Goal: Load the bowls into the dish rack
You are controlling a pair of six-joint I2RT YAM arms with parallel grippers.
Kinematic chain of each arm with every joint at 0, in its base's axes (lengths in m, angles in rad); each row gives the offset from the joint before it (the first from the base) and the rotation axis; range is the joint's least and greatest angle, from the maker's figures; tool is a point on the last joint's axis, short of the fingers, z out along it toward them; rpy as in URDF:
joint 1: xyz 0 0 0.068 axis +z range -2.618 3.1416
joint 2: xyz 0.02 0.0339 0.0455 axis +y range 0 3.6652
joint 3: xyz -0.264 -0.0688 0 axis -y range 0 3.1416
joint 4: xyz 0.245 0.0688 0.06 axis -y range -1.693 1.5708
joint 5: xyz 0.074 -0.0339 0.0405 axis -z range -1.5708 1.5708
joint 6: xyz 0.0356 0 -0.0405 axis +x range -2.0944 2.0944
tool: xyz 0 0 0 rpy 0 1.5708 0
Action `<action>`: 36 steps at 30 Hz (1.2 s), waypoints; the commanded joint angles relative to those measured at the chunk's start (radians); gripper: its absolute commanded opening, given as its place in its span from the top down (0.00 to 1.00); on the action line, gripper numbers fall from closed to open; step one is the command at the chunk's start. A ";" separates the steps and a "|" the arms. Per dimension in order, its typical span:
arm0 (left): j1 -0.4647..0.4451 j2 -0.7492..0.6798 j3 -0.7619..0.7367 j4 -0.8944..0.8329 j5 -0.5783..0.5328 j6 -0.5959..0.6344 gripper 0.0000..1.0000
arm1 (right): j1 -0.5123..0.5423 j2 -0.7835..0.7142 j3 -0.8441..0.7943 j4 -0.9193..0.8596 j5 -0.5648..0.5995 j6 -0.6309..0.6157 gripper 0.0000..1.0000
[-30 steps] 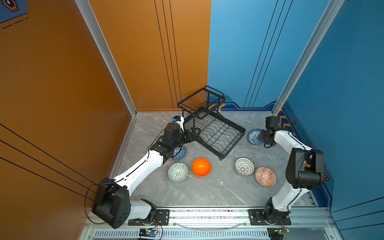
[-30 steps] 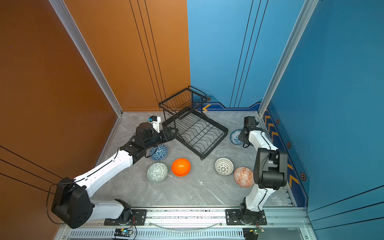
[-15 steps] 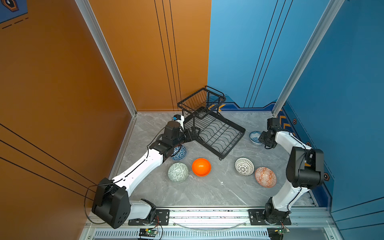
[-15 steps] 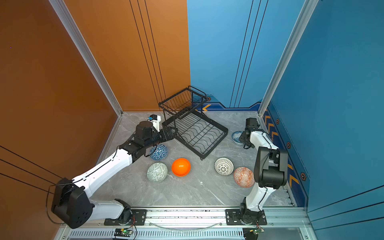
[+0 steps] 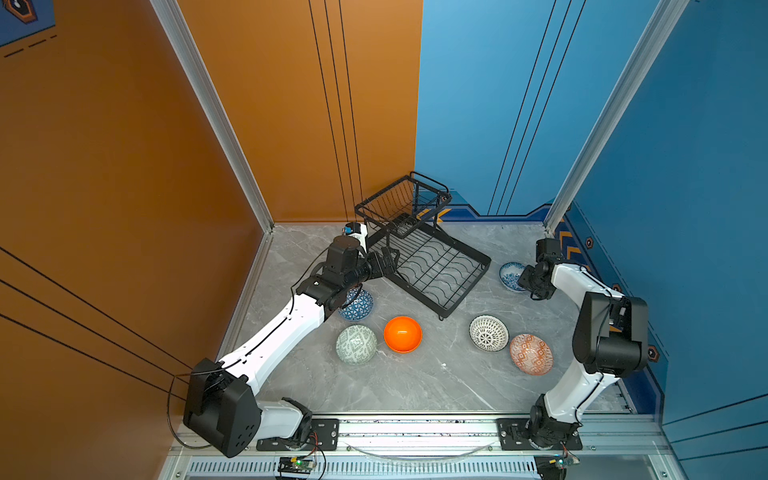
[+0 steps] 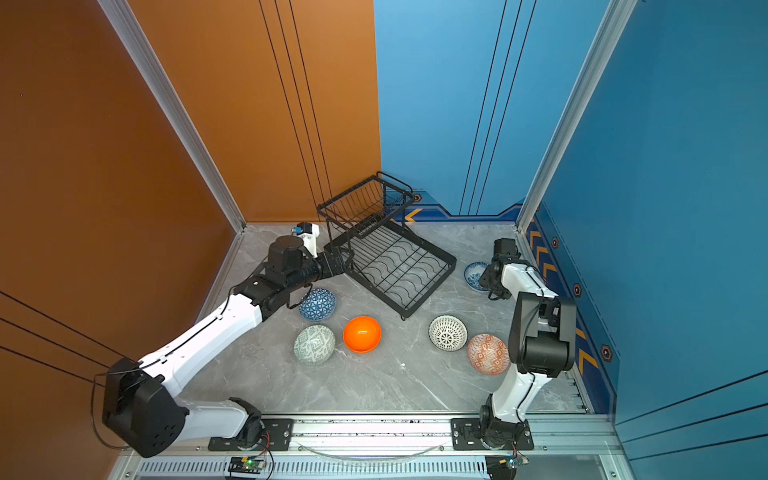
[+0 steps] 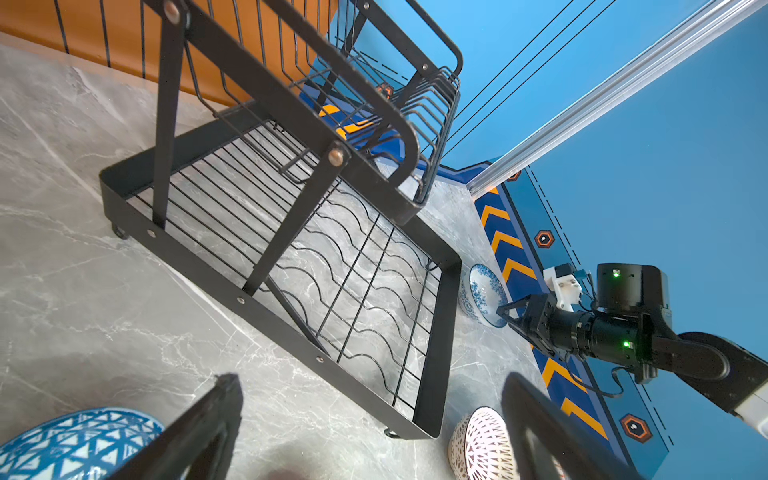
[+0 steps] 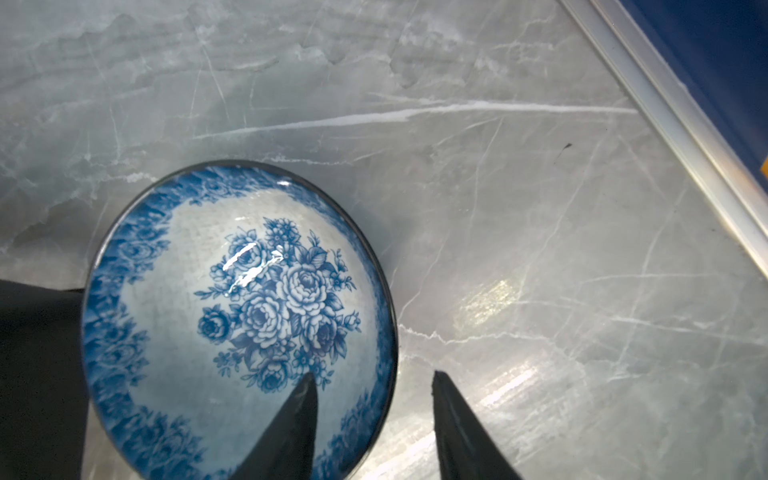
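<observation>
Surface: grey marble tabletop. The black wire two-tier dish rack stands just ahead of the left pincer, whose jaws are spread wide and hold nothing; that arm is extended high. The right pincer, jaws partly apart and elbow raised, straddles the rim of the round white-blue floral bowl on the tabletop without clamping it.

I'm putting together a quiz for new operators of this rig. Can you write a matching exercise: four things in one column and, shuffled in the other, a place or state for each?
Things
1. orange bowl
2. floral bowl
3. triangle-patterned bowl
4. dish rack

Places or states
A. no bowl in it
B. rim between the parted fingers of the right gripper
C. partly hidden by the left arm in both top views
D. next to the pale green bowl

Pairs: 1-D, 2-B, 3-C, 4-A
</observation>
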 commanded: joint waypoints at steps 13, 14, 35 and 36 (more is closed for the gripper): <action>0.114 0.044 0.179 -0.070 -0.043 0.045 0.02 | 0.162 -0.239 0.084 0.070 -0.068 0.066 0.00; 0.122 0.055 0.195 -0.069 -0.042 0.045 0.02 | 0.195 -0.232 0.102 0.111 -0.099 0.088 0.00; 0.186 0.298 0.424 -0.076 0.020 0.045 0.02 | 0.471 0.277 0.579 0.517 -0.354 0.513 0.00; 0.184 0.306 0.431 -0.076 0.023 0.045 0.02 | 0.473 0.291 0.610 0.522 -0.361 0.525 0.00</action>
